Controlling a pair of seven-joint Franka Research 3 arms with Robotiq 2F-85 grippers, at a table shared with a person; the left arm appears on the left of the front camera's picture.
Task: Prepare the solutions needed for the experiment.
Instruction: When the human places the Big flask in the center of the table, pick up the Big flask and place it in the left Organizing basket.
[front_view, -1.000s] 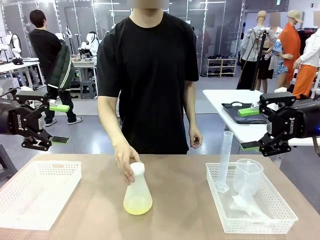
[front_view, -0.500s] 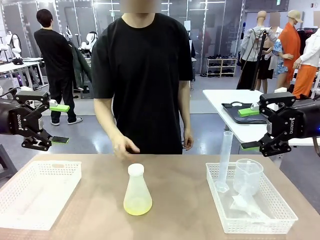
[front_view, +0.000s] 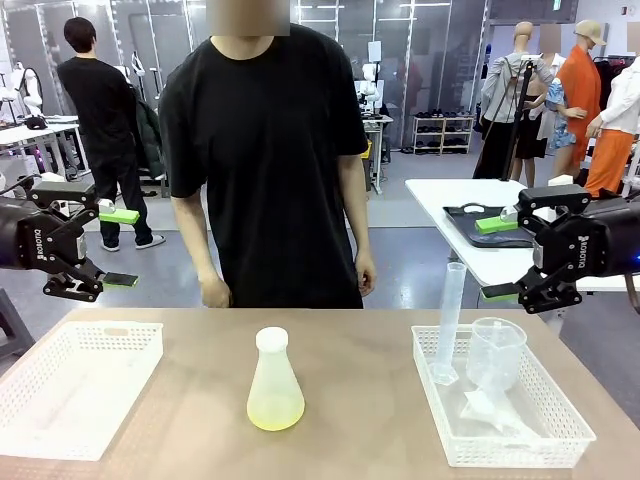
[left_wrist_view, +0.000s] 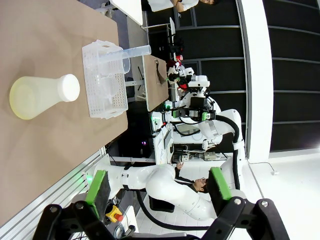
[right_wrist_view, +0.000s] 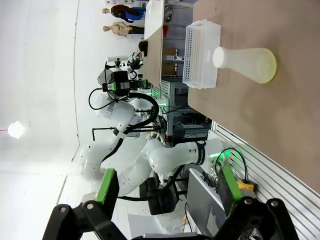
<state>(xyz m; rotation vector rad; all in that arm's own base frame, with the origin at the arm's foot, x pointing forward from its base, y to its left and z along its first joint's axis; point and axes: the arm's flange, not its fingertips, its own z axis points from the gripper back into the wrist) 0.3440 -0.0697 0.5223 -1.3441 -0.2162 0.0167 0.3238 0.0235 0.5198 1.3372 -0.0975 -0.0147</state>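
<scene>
My left gripper (front_view: 120, 248) and right gripper (front_view: 498, 258) both hang wide open with nothing between the green pads, same pose as a second ago. The change is on the person's side. The hand (front_view: 213, 292) that sat on the cap (front_view: 272, 339) a second ago is off it and now hangs down by the person's hip behind the far table edge, well apart from the flask (front_view: 275, 385). The person (front_view: 265, 170) has straightened up and shifted a little toward my left fingers. The flask has not moved: it stands upright on the table (front_view: 370, 420), capped, lower than both pairs of fingers and between them, touched by nothing. The solutions (front_view: 275, 411), pale yellow-green and see-through, sit as a shallow layer in its bottom. A white basket (front_view: 80, 335) lies below my left fingers. Another basket (front_view: 432, 345) lies below my right fingers, with a graduated cylinder (front_view: 452, 310) and a clear beaker (front_view: 496, 350) standing in it, unchanged.
</scene>
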